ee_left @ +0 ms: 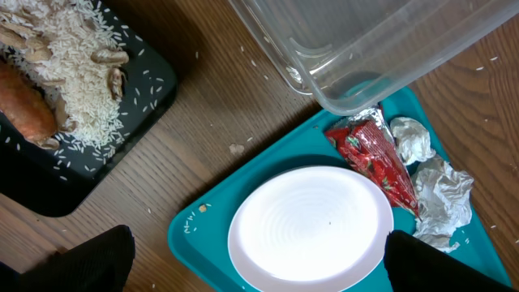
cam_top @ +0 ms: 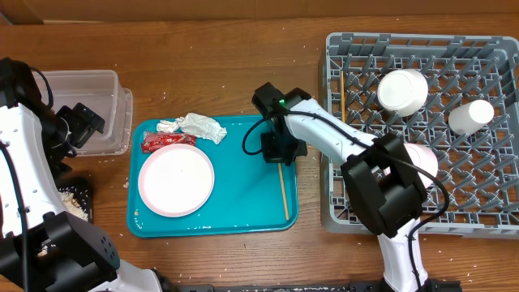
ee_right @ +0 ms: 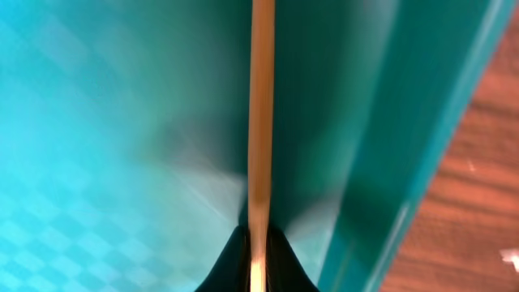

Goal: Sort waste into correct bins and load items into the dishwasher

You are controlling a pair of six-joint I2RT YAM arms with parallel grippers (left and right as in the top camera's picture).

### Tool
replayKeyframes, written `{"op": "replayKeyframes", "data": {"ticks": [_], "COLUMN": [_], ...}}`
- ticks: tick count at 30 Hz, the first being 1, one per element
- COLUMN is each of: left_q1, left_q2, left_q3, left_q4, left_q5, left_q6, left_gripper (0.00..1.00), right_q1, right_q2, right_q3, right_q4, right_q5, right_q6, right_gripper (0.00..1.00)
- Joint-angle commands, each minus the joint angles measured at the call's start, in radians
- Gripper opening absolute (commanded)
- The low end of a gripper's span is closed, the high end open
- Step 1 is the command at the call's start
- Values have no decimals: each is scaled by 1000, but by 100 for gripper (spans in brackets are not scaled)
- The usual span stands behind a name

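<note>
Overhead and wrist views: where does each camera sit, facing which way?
Overhead: above the table, looking down at the teal plastic tray, grey pegged dish rack, left arm, right arm.
Left wrist: beside the tray, looking down at the round white plate; open left end effector's dark fingers at bottom corners.
Right wrist: low over the tray, looking along the thin wooden chopstick pinched by the right end effector.
Shared: plate in overhead and left wrist; chopstick in overhead and right wrist.
</note>
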Motion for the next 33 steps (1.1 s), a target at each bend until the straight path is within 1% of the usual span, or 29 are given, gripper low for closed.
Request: {"op": "replayKeyframes", "data": {"ticks": [1,3,7,10,13,17,19,23,26,27,30,33], "left_q1": [-2,-2,-2,-2,-2,-2,-2,-2,-2,-2,-2,-2], "left_q2": [6,6,6,6,6,6,6,6,6,6,6,6], "left_q3": [-2,-2,-2,-2,-2,-2,-2,-2,-2,-2,-2,-2], "left_q4": [-3,-8,-12,-13,-14,-13,-7,9,15,16,15,15], "left_q5": [0,0,0,0,0,-1,0,0,0,0,0,0], "left_q6": [12,12,12,12,12,12,12,12,12,12,12,13], "left_gripper": [100,100,100,100,100,100,100,100,100,100,100,100], "right_q1": [-7,-52,-139,-216,-314,-431,-467,-498,-498,-497,-497,-497], "right_q2": [6,6,6,6,6,7,10,12,22,30,50,52], "right_q3": [115,313,558,700,795,804,791,750,721,708,670,668], "right_q4": [-66,-222,-360,-425,-470,-499,-500,-487,-477,-470,-456,-457], "right_q5": [-13,-36,-36,-31,-14,-15,-19,-48,-48,-48,-51,-93], "right_q6": [7,-5,-124,-192,-210,-245,-267,-343,-343,-343,-335,-335], "right_gripper": [4,4,4,4,4,4,4,4,5,7,24,31]}}
